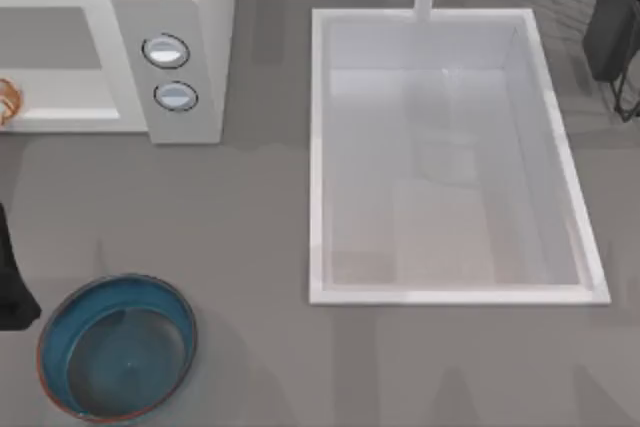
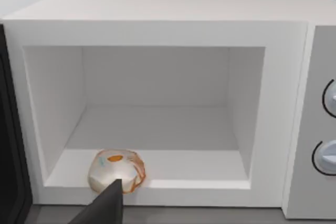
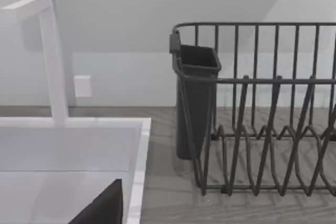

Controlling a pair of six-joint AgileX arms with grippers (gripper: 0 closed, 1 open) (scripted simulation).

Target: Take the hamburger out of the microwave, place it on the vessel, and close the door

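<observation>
Left wrist view | hamburger (image 2: 116, 170) sitting at microwave (image 2: 157, 9) cavity front, door open | left gripper (image 2: 107, 205) approaching, finger state cannot tell | vessel (image 1: 60, 315) waiting in front of microwave, all steps pending

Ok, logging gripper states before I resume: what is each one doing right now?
Left gripper: in front of the open microwave, near the hamburger; cannot be told.
Right gripper: near the sink; cannot be told.

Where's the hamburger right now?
The hamburger sits inside the open microwave, at the front edge of its floor near the left wall, at the top view's far left, close ahead of the left gripper.
</observation>
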